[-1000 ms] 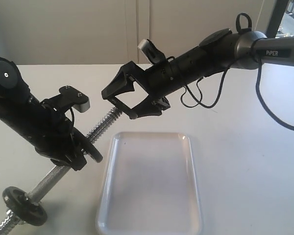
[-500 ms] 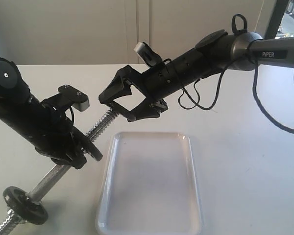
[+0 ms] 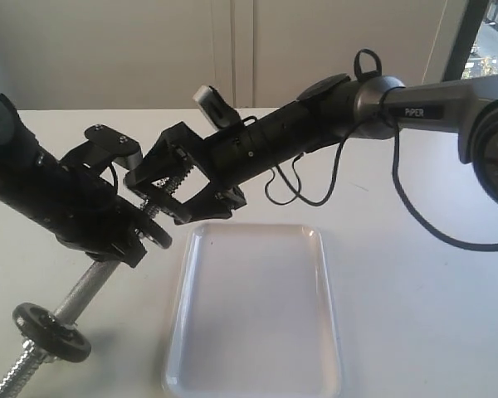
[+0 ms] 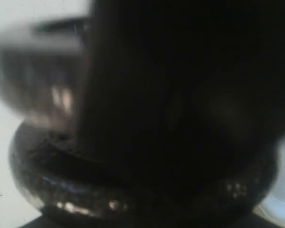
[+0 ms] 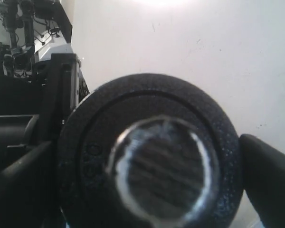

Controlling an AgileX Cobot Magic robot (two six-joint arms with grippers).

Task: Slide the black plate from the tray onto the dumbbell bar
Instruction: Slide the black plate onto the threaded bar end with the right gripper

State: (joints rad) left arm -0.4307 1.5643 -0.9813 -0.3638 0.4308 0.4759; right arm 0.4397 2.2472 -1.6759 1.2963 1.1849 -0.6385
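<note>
Half done at best: black plate is clamped in right fingers, threaded on bar; left fingers grip bar, tray emptied.

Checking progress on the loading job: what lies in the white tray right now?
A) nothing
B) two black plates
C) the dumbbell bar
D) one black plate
A: the tray shows only bare white surface, while a black plate already sits on the dumbbell bar beside it.

Black arms — grey "PiPER" link, looping black cables.
</note>
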